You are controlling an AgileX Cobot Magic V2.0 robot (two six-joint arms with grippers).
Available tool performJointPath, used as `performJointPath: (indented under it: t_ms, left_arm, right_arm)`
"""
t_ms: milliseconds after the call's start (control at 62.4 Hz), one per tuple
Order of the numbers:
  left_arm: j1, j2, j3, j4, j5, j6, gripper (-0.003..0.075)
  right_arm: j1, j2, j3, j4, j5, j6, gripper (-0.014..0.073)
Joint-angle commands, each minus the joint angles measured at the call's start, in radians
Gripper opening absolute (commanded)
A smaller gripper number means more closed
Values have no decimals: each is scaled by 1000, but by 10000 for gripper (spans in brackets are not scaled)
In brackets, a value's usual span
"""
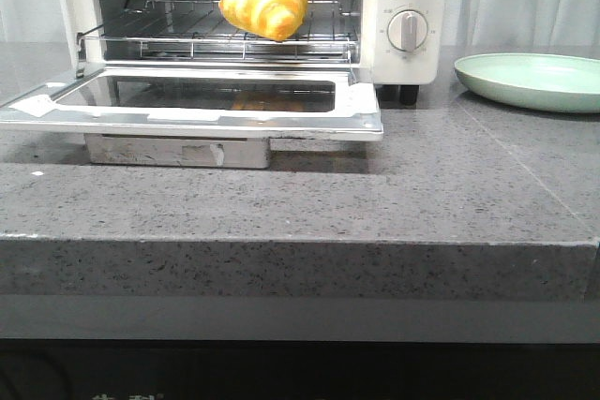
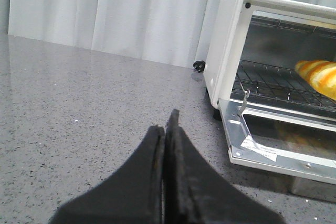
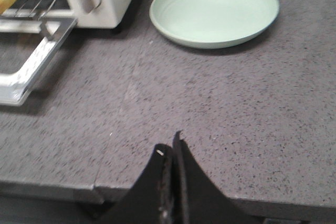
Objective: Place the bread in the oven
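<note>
One bread, sitting on the rack inside the oven, toward the dial side, clear of the door. Door dropped flat open in front of the oven, glass reflecting a faint orange smear of the bread above. Placement looks done, then; only the closing left, if the task wants that much.

Two grippers, both off the job. Left gripper pressed together, nothing between the fingers, raised over bare counter off the oven's hinge-side corner, well apart from the door. Right gripper likewise pinched closed on nothing, near the counter edge, well out from the oven's dial side, with the green plate beyond it, just beside the oven and bare.

Next move, as a guess: keeping both grippers away and leaving the door open. Closing it would call for a low approach under the front lip, then a lift following the hinge arc. Risk: nudging the oven back or jolting the bread along the rack.
</note>
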Motion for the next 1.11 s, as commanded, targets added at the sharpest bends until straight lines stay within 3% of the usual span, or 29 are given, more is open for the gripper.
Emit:
performJointPath:
  t_ms: [0, 160, 369, 929, 1090]
  left_arm:
    - [2, -21, 23, -6, -81, -9, -18]
    - [2, -21, 23, -6, -81, -9, -18]
    - [2, -21, 23, -6, -81, -9, -18]
    - [2, -21, 23, -6, -81, -9, -18]
    - [2, -21, 23, -6, -81, -9, -18]
  right_arm:
    - [-45, -76, 98, 32, -209, -12, -120]
    - [-80, -207, 304, 57, -375, -12, -120]
    - [-78, -273, 431, 57, -496, -12, -120]
    - [-79, -274, 429, 52, -533, -13, -120]
    - [-79, -274, 429, 52, -548, -113, -120]
